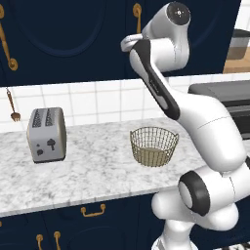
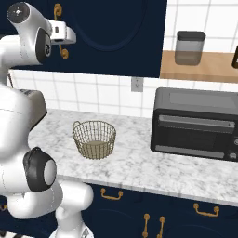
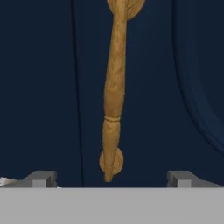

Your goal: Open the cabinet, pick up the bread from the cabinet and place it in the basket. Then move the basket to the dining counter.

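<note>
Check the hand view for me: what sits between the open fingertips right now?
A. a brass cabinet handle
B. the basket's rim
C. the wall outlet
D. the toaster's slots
A: in the hand view the long brass handle on the navy cabinet door runs down between the spread tips of the gripper, and nothing is gripped yet.

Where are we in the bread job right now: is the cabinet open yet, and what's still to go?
Nothing looks finished. The cabinet doors look shut, and the basket sits empty on the worktop between toaster and oven. In hand: the open gripper is lined up on the brass handle, its tips either side, not yet closed on it. Left: pull the door open, get the bread into the basket, carry the basket to the dining counter.
</note>
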Available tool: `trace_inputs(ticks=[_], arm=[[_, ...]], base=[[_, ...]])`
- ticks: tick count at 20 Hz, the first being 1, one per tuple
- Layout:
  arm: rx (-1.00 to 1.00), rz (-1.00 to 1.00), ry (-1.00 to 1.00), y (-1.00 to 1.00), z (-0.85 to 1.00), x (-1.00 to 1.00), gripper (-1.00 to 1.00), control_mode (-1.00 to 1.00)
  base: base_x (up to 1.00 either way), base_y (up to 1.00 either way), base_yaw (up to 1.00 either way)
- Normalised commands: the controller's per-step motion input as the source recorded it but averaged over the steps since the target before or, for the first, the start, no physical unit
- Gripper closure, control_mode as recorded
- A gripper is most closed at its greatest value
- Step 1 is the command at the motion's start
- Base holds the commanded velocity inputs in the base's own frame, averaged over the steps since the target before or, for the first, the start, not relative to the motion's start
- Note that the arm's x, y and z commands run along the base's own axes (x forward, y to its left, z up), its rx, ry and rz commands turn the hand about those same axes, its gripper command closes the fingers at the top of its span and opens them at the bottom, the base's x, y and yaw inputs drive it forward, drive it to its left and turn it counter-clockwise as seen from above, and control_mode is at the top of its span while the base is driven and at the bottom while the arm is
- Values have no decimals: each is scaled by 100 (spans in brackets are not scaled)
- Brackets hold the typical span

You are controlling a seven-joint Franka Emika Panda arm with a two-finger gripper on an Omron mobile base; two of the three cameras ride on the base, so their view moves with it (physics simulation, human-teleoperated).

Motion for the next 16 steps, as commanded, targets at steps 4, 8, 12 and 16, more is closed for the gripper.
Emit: trace_inputs(ticks=[4, 8, 12, 16], arm=[[0, 0, -1, 1, 0, 50, -100, -100], [-1, -2, 0, 25, -2, 42, -100, -100], [0, -1, 0, 14, 0, 36, -100, -100], [0, 0, -3, 0, -19, 40, 100, -100]], base=[[0, 0, 0], [0, 0, 0], [0, 0, 0], [0, 0, 0]])
